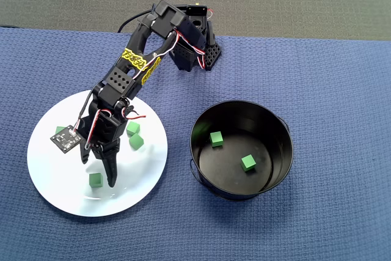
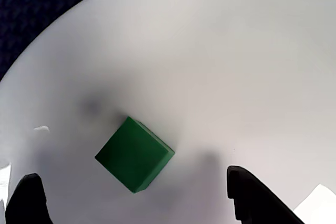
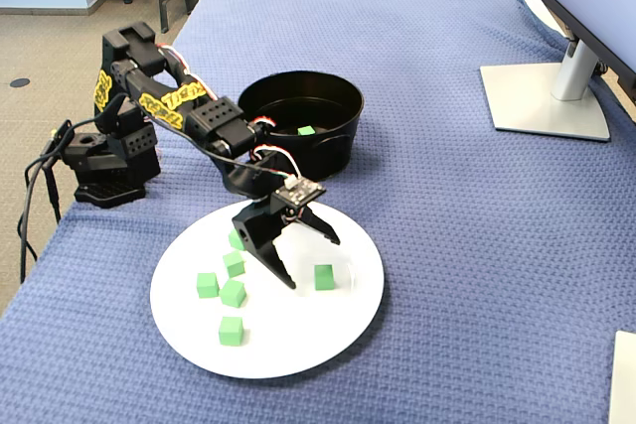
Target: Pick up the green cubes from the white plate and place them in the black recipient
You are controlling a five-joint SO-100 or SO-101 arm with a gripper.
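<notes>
Blue woven cloth [image 1: 342, 90] covers the table. Overhead view: the gripper [image 1: 102, 172] is poised over the white plate [image 1: 153, 169], beside one green cube [image 1: 95, 180], presumably lined up for a grasp; two cubes [image 1: 216, 139] already lie in the black pot [image 1: 281, 151]. Wrist view: fingers [image 2: 252, 195] are seen spread apart, empty, with the cube between and ahead of them. Fixed view: more cubes [image 3: 231, 330] on the plate are revealed, hidden by the arm from overhead; a monitor stand [image 3: 547, 96] is shown.

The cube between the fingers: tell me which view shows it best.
The wrist view: the cube is in plain sight on the plate, between the open gripper's fingertips. The fixed view shows it small; in the overhead view the arm crowds it.
</notes>
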